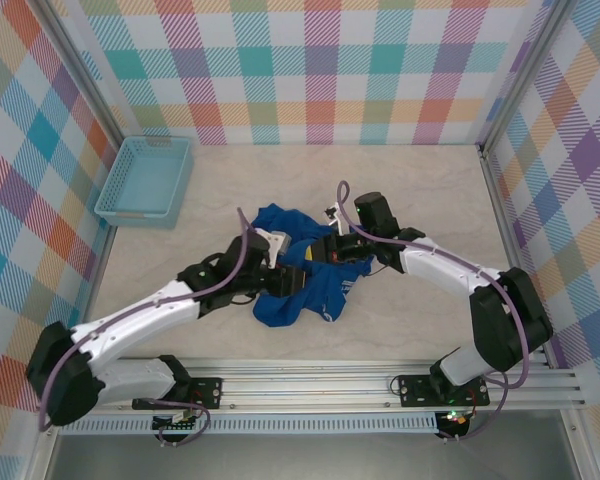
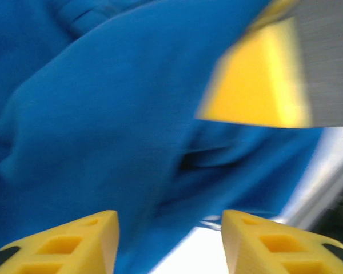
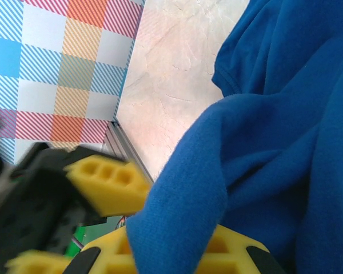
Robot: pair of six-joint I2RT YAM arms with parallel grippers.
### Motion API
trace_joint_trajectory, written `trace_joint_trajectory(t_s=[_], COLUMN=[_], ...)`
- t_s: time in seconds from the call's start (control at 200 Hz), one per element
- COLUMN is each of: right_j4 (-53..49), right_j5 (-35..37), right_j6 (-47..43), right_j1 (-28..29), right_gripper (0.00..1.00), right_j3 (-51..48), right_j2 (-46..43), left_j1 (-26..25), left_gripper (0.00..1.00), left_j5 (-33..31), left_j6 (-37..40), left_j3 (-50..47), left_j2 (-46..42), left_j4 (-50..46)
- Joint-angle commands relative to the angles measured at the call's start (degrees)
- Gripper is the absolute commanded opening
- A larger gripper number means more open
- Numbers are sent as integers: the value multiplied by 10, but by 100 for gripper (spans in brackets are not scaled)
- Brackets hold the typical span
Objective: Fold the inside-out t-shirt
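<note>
Inside-out t-shirt (image 1: pixel 315 295), royal-blue soft cloth, short-sleeved: we record it crumpled in a heap on the pale marbled table (image 1: pixel 430 190), near the middle, between the two arms and well apart from the light blue plastic mesh basket (image 1: pixel 143 180) at the far left corner. Right gripper (image 3: pixel 174 254), yellow-fingered: we find its jaws closed together on a fold of the blue cloth, which drapes over them. Left gripper (image 2: pixel 170 242), likewise yellow-fingered: we note its fingers standing apart, clamping nothing, the blue cloth just beyond them.
</note>
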Motion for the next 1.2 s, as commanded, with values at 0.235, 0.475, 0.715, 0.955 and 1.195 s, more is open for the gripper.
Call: trace_joint_trajectory(t_s=[0.235,0.475,0.715,0.955,1.195], right_j4=[-22,-176,-243,-268,-291], right_j5=[-40,91,358,383,372], right_j6=[-61,-199,-245,-258,-290], right_j1=[1,-5,-3,16,61], right_gripper=[0,0,10,34,43], right_j3=[7,26,32,45,15], right_j2=[-39,-97,-120,-135,-250], left_j1=[15,70,121,126,129], left_gripper=[54,6,0,0,0], left_j5=[-71,121,390,418,371], left_j6=[60,47,-61,-135,-170], left_j3=[40,70,-39,-80,-43], left_j2=[129,179,21,-47,-19], left_j4=[91,134,262,352,289])
